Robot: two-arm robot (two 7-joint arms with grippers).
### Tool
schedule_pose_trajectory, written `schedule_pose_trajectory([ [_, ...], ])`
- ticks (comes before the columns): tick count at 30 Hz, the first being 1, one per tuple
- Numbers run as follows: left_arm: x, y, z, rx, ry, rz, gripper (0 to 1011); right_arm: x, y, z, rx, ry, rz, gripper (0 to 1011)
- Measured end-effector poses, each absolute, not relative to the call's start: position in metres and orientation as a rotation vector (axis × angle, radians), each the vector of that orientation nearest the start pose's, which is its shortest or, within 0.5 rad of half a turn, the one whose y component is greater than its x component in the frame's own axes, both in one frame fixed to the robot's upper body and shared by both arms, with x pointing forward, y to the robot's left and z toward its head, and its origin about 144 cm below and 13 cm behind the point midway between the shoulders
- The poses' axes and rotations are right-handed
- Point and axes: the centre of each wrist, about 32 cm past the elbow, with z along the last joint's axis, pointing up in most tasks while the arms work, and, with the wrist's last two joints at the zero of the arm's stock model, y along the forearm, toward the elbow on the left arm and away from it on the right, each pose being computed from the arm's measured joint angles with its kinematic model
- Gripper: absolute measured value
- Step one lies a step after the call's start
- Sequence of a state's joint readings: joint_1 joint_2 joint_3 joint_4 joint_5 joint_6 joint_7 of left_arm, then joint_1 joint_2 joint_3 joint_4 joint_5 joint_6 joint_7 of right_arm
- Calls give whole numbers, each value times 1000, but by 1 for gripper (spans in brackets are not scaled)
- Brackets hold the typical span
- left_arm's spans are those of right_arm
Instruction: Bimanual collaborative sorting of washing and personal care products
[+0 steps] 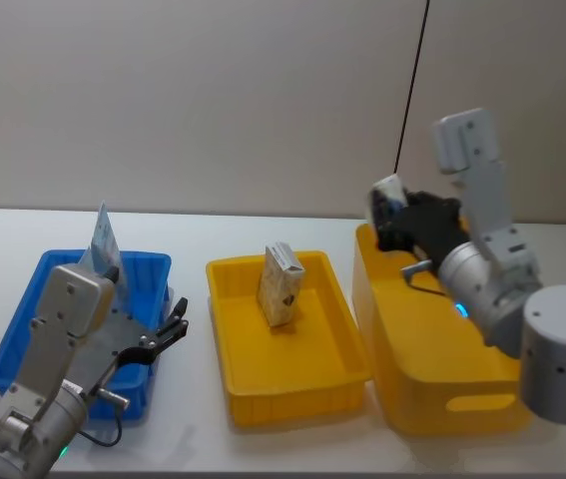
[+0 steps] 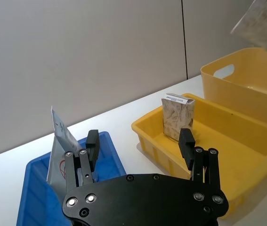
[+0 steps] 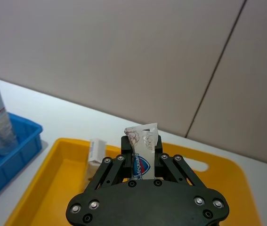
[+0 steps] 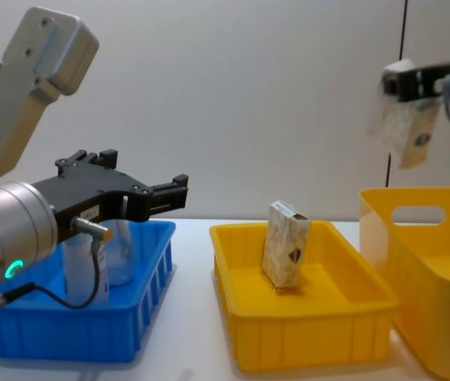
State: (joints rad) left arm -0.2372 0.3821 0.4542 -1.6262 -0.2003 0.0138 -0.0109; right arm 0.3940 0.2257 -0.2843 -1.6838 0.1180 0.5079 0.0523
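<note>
The right gripper (image 4: 405,86) fingers pinch a carton (image 4: 405,131) high at upper right, maybe bound for the deep yellow bin (image 4: 304,337); the left gripper (image 1: 171,327) fingers spread wide, waiting lower left.

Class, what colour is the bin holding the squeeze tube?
Blue; the bin shows best in the chest view.

A beige carton (image 1: 281,285) leans in the yellow tray (image 1: 297,399); a second carton (image 1: 387,192) hangs over the deep bin (image 1: 432,349). A pale tube (image 1: 104,239) stands in the blue bin (image 1: 23,319).
</note>
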Motion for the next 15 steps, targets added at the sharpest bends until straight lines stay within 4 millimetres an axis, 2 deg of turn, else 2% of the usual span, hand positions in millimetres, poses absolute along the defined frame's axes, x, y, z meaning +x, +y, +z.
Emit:
schedule_pose_trajectory([
  [15, 492, 198, 1204, 61, -268, 1124, 1001, 496, -228, 1308, -218, -132, -1469, 229],
])
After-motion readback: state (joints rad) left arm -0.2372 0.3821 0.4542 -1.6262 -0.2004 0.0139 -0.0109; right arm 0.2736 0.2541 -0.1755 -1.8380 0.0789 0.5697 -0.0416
